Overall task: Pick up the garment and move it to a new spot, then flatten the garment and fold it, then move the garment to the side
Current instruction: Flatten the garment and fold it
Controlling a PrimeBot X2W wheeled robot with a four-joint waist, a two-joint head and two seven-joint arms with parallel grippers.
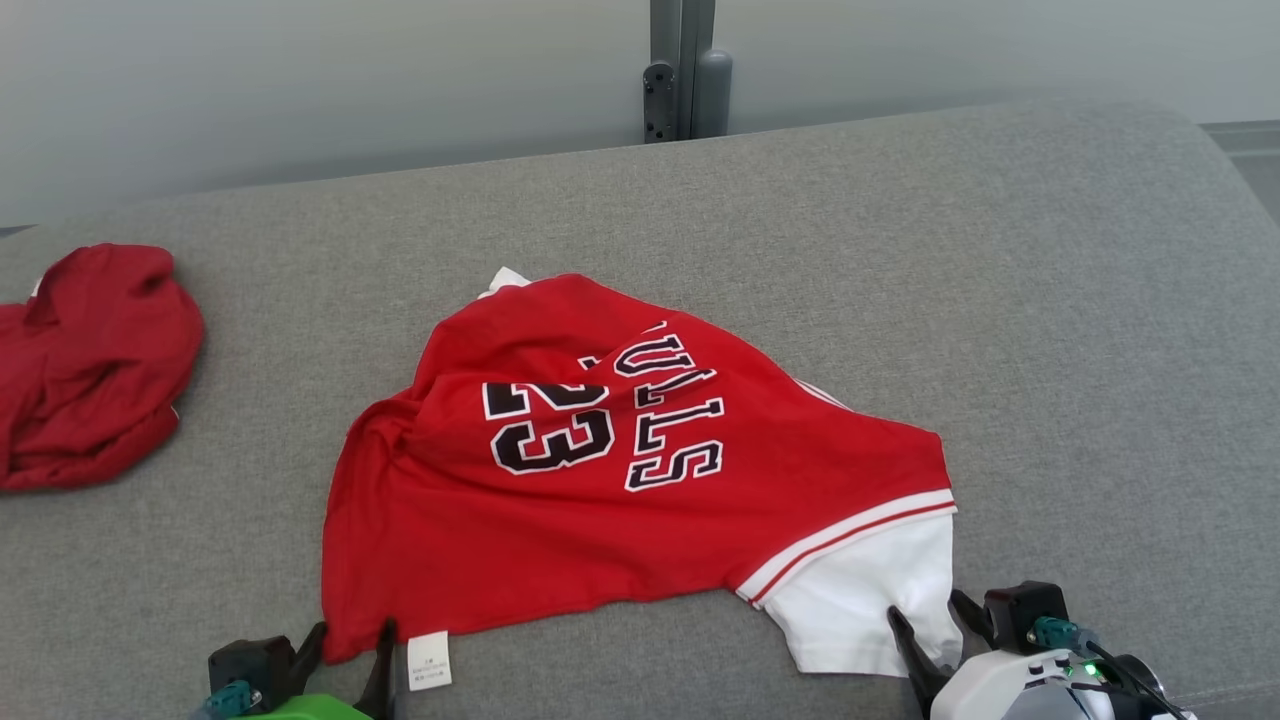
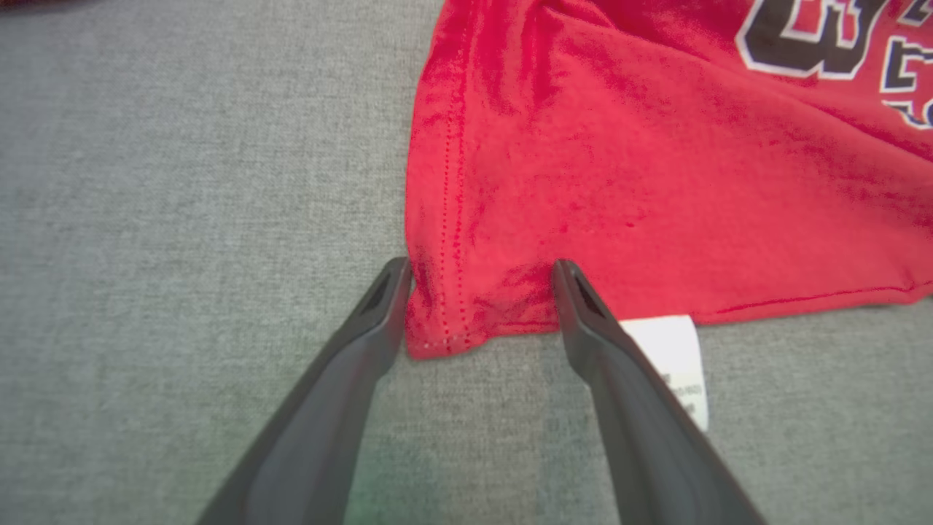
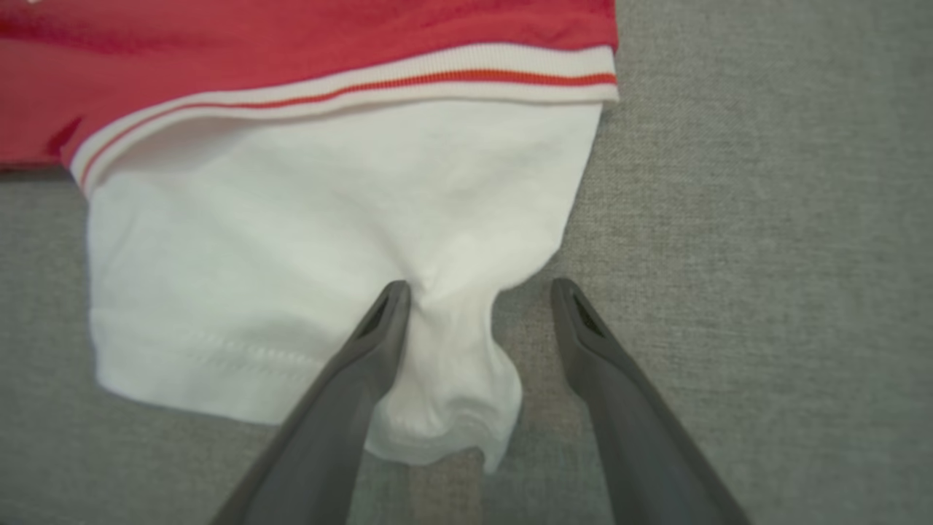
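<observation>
The garment (image 1: 600,480) is a red jersey with black "23" lettering and a white sleeve (image 1: 870,600), lying rumpled on the grey cushion. My left gripper (image 1: 355,640) stands open at its near left hem corner (image 2: 444,321), one finger on each side of the corner. A white care label (image 2: 674,357) pokes out beside the right finger. My right gripper (image 1: 930,615) is open too, its fingers astride a bunched corner of the white sleeve (image 3: 452,364), which bulges between them.
A second red garment (image 1: 90,365) lies crumpled at the cushion's far left. The grey cushion (image 1: 1050,350) stretches bare to the right and back. A dark metal post (image 1: 685,70) stands behind its far edge.
</observation>
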